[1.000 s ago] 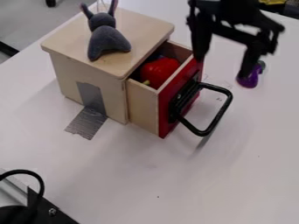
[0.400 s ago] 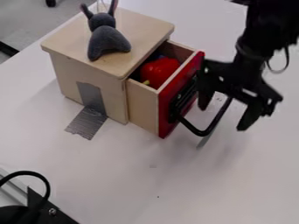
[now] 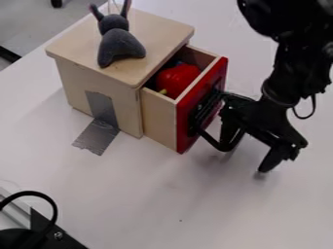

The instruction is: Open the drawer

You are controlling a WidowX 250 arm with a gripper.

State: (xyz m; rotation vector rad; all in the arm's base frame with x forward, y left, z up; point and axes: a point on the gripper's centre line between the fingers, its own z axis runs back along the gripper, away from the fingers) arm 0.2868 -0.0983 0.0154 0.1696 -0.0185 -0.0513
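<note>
From my post I see, at the lower left, a black cable (image 3: 54, 206) curving above a black bracket (image 3: 52, 231) by the table's edge. Right of that, silver tape (image 3: 98, 136) runs down the side of the wooden box (image 3: 156, 31) and out onto the white table (image 3: 143, 199). A grey plush toy (image 3: 120, 46) with long ears sits on top of the box. The drawer (image 3: 159, 119) stands partly out of the box's right side, showing a red toy pepper (image 3: 177, 79) inside, its greenish stem toward the near wall, with a bit of something blue behind it. On the drawer's red front is the black handle (image 3: 209, 140), a loop sticking out to the right, and there I have the gripper (image 3: 244, 155), pointing down, its fingers spread apart with a gap between them. The finger nearer the drawer overlaps the loop, just left of its outer bar, and the drawer front lies to the left of both fingers; the other finger is right of the loop, low over the table. Black on black, I can't tell whether the nearer finger touches the handle. The arm (image 3: 289, 80) comes in from the upper right.
</note>
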